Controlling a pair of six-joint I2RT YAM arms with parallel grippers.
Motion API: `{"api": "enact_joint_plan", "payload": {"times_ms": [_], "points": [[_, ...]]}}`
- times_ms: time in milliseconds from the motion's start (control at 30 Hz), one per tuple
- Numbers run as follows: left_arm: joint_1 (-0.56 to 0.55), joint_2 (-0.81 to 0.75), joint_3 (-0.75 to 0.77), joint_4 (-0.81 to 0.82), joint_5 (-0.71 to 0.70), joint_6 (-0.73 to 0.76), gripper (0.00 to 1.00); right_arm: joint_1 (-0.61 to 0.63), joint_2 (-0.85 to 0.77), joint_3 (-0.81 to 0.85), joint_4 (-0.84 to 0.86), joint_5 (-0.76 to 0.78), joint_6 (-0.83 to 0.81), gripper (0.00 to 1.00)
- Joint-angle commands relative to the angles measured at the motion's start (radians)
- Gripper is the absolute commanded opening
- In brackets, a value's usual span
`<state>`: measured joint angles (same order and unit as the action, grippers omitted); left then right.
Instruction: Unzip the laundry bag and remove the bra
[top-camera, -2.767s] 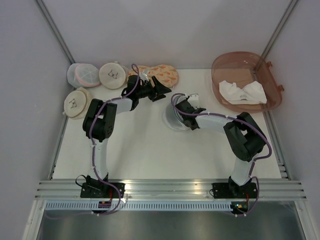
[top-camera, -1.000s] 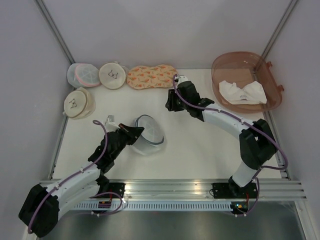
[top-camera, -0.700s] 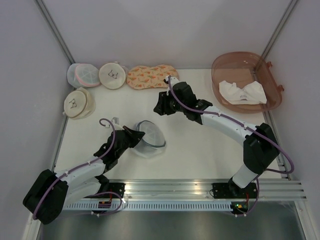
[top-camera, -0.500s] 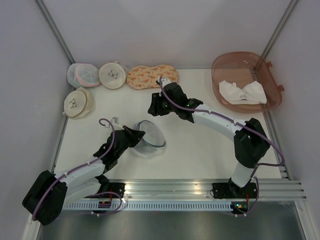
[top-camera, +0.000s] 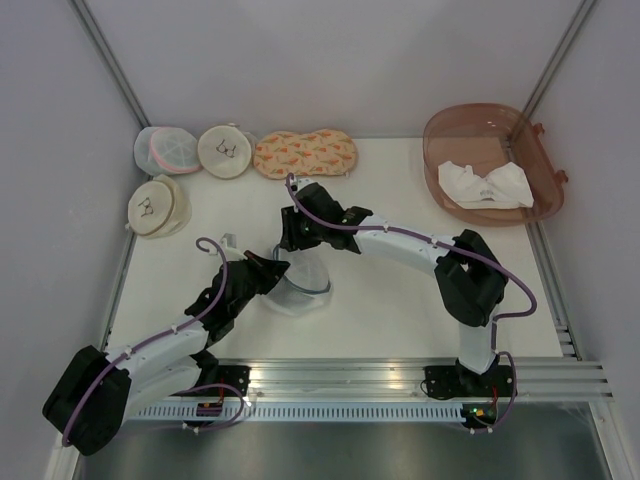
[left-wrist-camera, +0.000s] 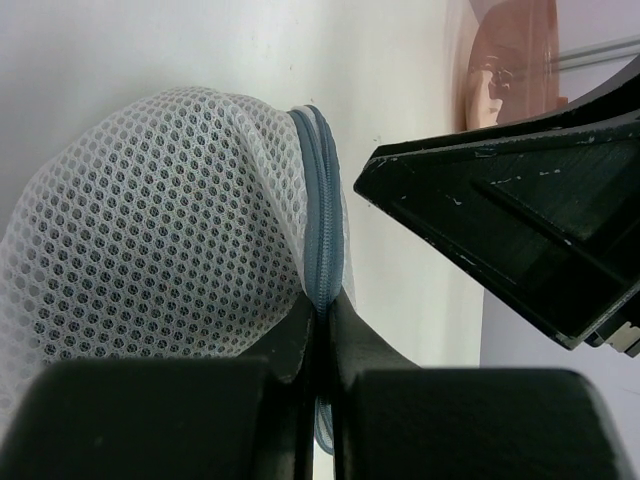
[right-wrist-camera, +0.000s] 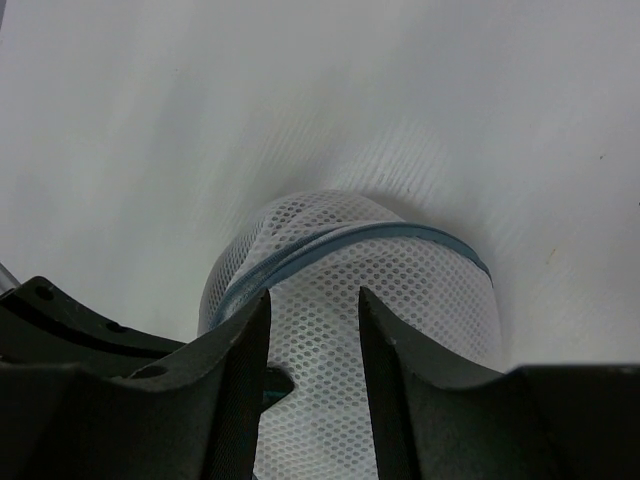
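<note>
The laundry bag (top-camera: 303, 281), a domed grey-white mesh pouch with a blue-grey zipper rim (left-wrist-camera: 321, 215), lies tilted on the white table left of centre. My left gripper (top-camera: 271, 268) comes in from the lower left and is shut on the zipper rim (left-wrist-camera: 322, 312). My right gripper (top-camera: 296, 241) hovers over the bag's far side, open. Its two fingers frame the mesh dome (right-wrist-camera: 390, 290) without touching it (right-wrist-camera: 313, 300). The bra is hidden.
Two cream round pouches (top-camera: 226, 150) (top-camera: 157, 205), a white mesh pouch with pink trim (top-camera: 167, 149) and an orange patterned pouch (top-camera: 305, 153) lie along the back left. A brown tub (top-camera: 470, 135) with a white cloth (top-camera: 485, 185) stands back right.
My right arm has swung left, from right of centre to just over the bag. My left gripper has come nearer and closed on the rim.
</note>
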<state>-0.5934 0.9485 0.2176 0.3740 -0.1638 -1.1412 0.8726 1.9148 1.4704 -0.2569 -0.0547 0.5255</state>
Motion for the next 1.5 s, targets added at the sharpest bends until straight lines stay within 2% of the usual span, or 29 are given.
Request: {"api": "enact_joint_plan", "payload": {"times_ms": [0, 300, 433, 533, 567, 700, 867, 900, 967, 1000, 1033, 1100, 1300, 1467], "points": [[-0.006, 0.001, 0.017, 0.014, -0.025, 0.009, 0.02, 0.011, 0.016, 0.053, -0.01, 0.033, 0.021, 0.46], [-0.006, 0.016, 0.023, 0.019, -0.019, 0.009, 0.02, 0.039, 0.062, 0.111, -0.027, 0.019, 0.027, 0.46], [-0.006, 0.006, 0.025, 0.008, -0.025, 0.015, 0.02, 0.048, 0.076, 0.114, -0.045, 0.033, 0.025, 0.42], [-0.006, 0.001, 0.023, 0.003, -0.028, 0.015, 0.02, 0.052, 0.078, 0.116, -0.065, 0.049, 0.024, 0.31], [-0.006, -0.004, 0.023, 0.0, -0.031, 0.015, 0.02, 0.054, 0.079, 0.116, -0.071, 0.076, 0.022, 0.23], [-0.006, -0.016, 0.023, -0.01, -0.04, 0.017, 0.02, 0.057, 0.072, 0.108, -0.093, 0.095, 0.014, 0.03], [-0.006, -0.019, 0.032, -0.021, -0.042, 0.026, 0.04, 0.057, 0.035, 0.084, -0.088, 0.124, 0.007, 0.0], [-0.006, -0.02, 0.035, -0.029, -0.042, 0.026, 0.25, 0.055, 0.029, 0.082, -0.085, 0.136, -0.001, 0.01], [-0.006, -0.024, 0.049, -0.055, -0.045, 0.028, 0.55, 0.057, 0.01, 0.076, -0.09, 0.153, -0.01, 0.0], [-0.006, -0.031, 0.054, -0.069, -0.049, 0.026, 0.77, 0.055, 0.006, 0.074, -0.094, 0.159, -0.021, 0.0], [-0.006, -0.052, 0.066, -0.102, -0.054, 0.027, 0.82, 0.055, -0.003, 0.071, -0.096, 0.173, -0.025, 0.01], [-0.006, -0.086, 0.074, -0.127, -0.074, 0.037, 0.88, 0.055, -0.014, 0.065, -0.097, 0.179, -0.033, 0.01], [-0.006, -0.263, 0.066, -0.182, -0.152, 0.08, 0.91, 0.048, -0.059, 0.016, -0.073, 0.191, -0.047, 0.0], [-0.005, -0.315, 0.046, -0.219, -0.204, 0.089, 0.93, 0.034, -0.17, -0.054, -0.05, 0.147, -0.091, 0.01]]}}
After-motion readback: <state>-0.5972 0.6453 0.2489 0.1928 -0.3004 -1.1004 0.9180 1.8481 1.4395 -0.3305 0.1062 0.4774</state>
